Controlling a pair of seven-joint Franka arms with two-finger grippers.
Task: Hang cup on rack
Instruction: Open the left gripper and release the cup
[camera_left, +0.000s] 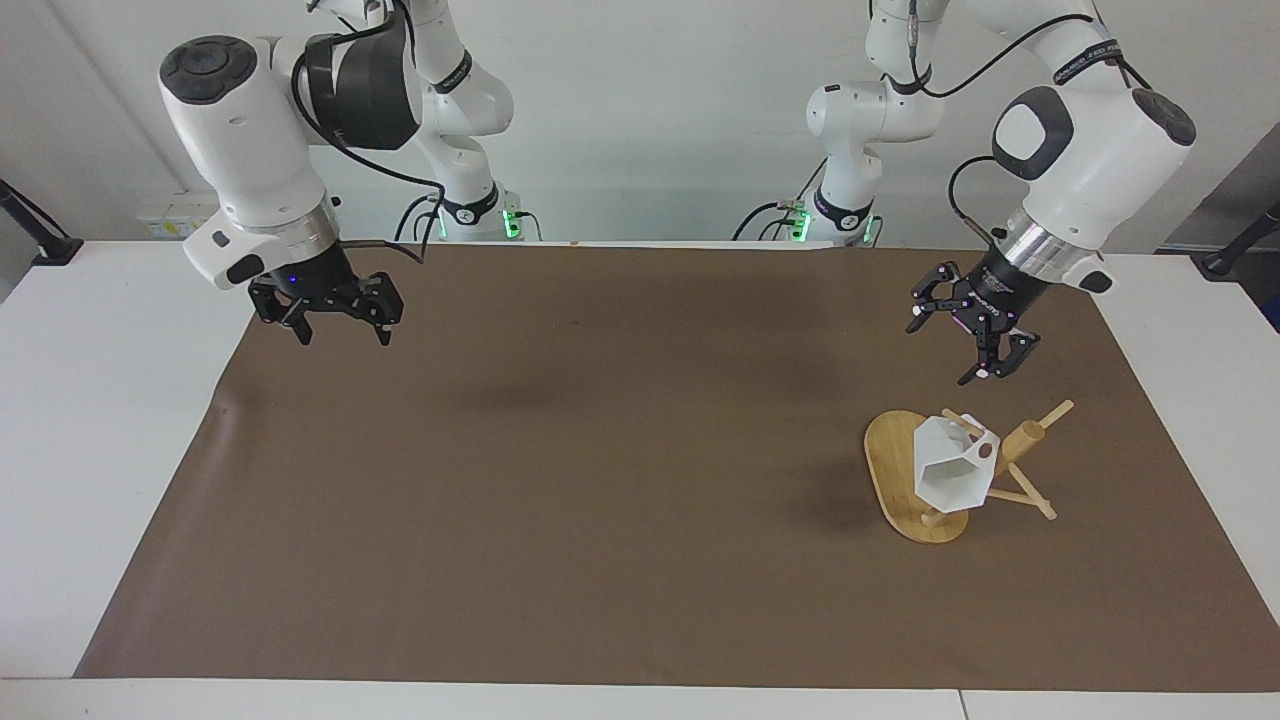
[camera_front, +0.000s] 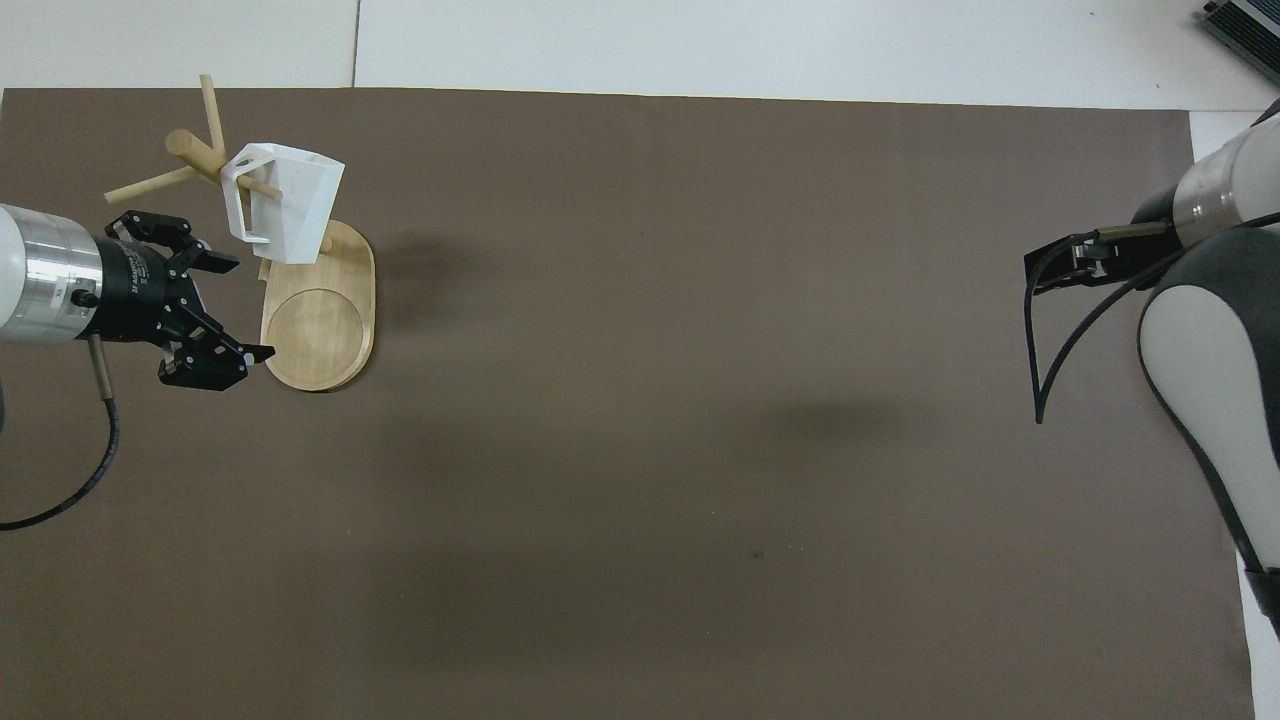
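Overhead view: brown mat (camera_front: 640, 400) covers white table (camera_front: 700, 40).

White arms (camera_left: 1085, 140), black joints, silver wrists, black claws.

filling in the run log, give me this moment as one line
cup: hung on rack peg | left gripper: open, empty, above mat by rack | right gripper: open, waiting

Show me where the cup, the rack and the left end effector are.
cup (camera_left: 948, 472): facing view, on its white faceted side wall.
rack (camera_left: 887, 462): facing view, on a bare part of its oval base.
left end effector (camera_left: 948, 345): facing view, midway between its open fingertips.
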